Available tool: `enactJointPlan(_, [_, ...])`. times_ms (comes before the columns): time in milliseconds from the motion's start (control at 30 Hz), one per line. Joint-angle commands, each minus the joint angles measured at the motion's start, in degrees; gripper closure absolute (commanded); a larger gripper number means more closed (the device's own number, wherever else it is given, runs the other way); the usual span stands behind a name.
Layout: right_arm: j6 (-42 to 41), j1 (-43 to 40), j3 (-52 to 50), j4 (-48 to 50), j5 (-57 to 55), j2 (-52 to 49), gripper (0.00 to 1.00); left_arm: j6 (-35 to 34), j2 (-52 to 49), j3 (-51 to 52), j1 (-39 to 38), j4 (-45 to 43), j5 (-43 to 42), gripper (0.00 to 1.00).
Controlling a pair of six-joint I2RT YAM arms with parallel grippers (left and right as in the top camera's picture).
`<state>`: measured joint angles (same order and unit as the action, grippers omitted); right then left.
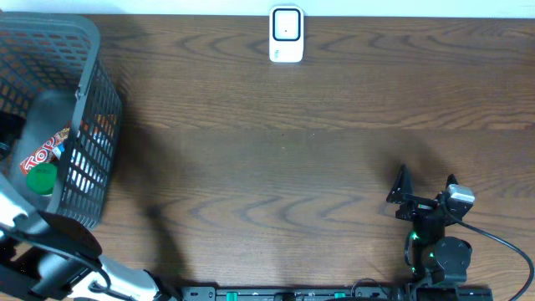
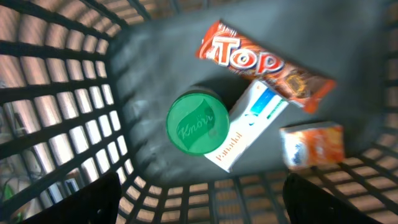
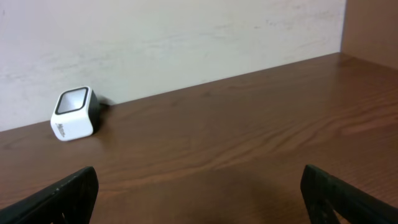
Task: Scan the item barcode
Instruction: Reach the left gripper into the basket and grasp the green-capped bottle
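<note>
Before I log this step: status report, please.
Both jaws open, empty. Left arm over basket; four items inside, none picked. Scanner on table, unobstructed.

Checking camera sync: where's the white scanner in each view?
Overhead: scanner top centre, at the far edge of the table.
Left wrist: not in it; only the inside of the basket shows.
Right wrist: left side, against the wall.
Shared landmark: the brown table, in overhead and right wrist.

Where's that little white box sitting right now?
Overhead view: the white scanner stands at the far middle of the table, by the wall, well right of the basket.
</note>
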<state>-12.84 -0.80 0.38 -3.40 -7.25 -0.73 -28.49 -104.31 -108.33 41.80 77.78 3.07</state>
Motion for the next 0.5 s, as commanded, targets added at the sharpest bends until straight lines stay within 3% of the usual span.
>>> enactJointPlan(0, [-0.4, -0.3, -0.1, -0.2, 0.1, 0.2, 0.01, -0.1, 0.3, 4.4, 0.3, -1.9, -0.1, 0.16])
enactJointPlan(467, [-0.4, -0.3, -0.1, -0.2, 0.1, 0.2, 0.01, 1.0, 0.3, 18.9, 0.3, -15.0, 2.1, 0.16])
